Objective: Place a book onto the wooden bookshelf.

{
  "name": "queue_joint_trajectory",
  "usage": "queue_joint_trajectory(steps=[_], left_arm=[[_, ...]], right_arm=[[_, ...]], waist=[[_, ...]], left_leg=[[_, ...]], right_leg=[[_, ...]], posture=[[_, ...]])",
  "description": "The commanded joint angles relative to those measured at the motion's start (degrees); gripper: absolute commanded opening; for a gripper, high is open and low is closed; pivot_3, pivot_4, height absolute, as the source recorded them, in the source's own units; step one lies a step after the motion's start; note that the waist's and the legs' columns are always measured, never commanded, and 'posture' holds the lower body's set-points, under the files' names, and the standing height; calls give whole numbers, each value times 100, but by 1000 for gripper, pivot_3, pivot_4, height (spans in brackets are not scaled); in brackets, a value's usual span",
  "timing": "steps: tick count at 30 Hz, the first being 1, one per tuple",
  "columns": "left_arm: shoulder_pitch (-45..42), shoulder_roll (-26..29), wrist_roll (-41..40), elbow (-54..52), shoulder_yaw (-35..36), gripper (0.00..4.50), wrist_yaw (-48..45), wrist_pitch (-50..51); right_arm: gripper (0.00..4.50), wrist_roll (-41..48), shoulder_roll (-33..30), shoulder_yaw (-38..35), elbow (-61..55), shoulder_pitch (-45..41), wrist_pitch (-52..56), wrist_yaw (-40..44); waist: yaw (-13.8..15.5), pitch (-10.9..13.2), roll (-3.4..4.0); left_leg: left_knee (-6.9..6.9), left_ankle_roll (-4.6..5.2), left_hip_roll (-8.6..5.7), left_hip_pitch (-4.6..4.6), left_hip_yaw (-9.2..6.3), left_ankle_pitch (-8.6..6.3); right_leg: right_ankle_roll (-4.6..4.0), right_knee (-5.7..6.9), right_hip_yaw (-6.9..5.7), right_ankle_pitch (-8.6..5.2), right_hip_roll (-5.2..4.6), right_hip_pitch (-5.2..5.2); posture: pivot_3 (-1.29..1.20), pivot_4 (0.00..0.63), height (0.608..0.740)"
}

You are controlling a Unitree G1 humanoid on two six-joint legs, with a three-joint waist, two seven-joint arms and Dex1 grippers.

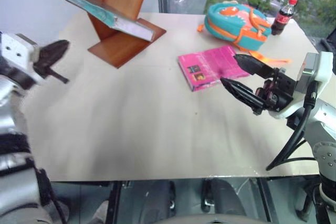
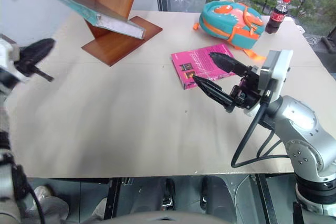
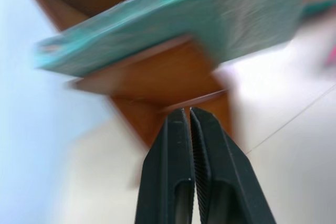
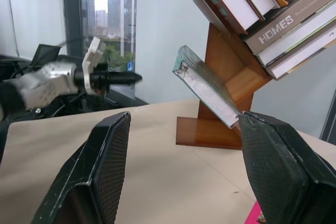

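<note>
**Book on the shelf, both our grippers empty**

Our left gripper (image 3: pixel 189 116) has its two fingers pressed flat together with nothing between them, pointing toward the foot of the wooden bookshelf (image 1: pixel 122 45). In the head view it sits out at nine o'clock, clear of the shelf and above the table (image 1: pixel 147 140). Our right gripper (image 1: pixel 242 83) stands with its jaws wide, nothing between them, at about three o'clock, just over the near edge of the pink book (image 1: pixel 210 66), which lies flat on the table.

And there's the book (image 1: pixel 100 10): the teal one is lying on the lowest slanted board up at eleven o'clock, its low end tucked into the crook of the zigzag, its high end overhanging toward the wall. No finger touches it. Other books (image 4: pixel 273 9) stack in the tier above.

So we judge the placing not yet done, and the step in hand is going in to adjust the book. The way to do it well: bring the left arm in to the teal book, opening the closed fingers on the way and minding that overhanging corner, because a nudge there could tip or slide the book off the slope. We keep the right arm off the pink book. The turquoise backpack (image 1: pixel 236 22) and cola bottle (image 1: pixel 283 17) at one o'clock are well apart.
</note>
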Motion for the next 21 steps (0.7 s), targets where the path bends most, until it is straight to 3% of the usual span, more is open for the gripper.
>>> queue_joint_trajectory(steps=[1, 5, 10, 16, 21], left_arm=[[242, -346, -914, -1710, -112, 106, 502, 1273], [-334, -1280, -651, -2075, -621, 106, 1432, 1618], [-1455, -2074, 369, -1093, -719, 106, 2621, 959], [-1948, -2199, 841, -213, -326, 106, 3285, 331], [-1581, -2182, 594, -610, -430, 106, 2763, 510]], right_arm=[[3362, 56, -107, -227, -229, 40, -4, -38], [3362, -63, -148, -228, -391, 178, -37, -124], [3362, -150, -153, -265, -588, 261, -49, -282], [3362, -155, -181, -299, -674, 304, -23, -394], [3362, -138, -200, -267, -648, 276, -13, -440]], waist=[[7, 0, 0], [70, 0, 7], [53, -1, 5], [18, -1, 7], [25, -2, 7]], left_leg=[[0, 0, 0, 2, -2, 0], [-1, -4, 2, 17, -18, 2], [2, -4, -7, 22, -21, 3], [-6, -5, 1, 30, -9, 3], [-5, -4, 0, 26, -7, 3]], right_leg=[[0, 1, 0, 0, 0, 1], [-3, 3, -7, 0, 9, 22], [-9, 0, -25, 7, 11, 31], [-13, -3, -15, 9, 23, 27], [-12, -5, -16, 9, 19, 26]], posture=[[0, 150, 740], [0, 150, 740], [0, 150, 740], [0, 150, 740], [0, 150, 740]])
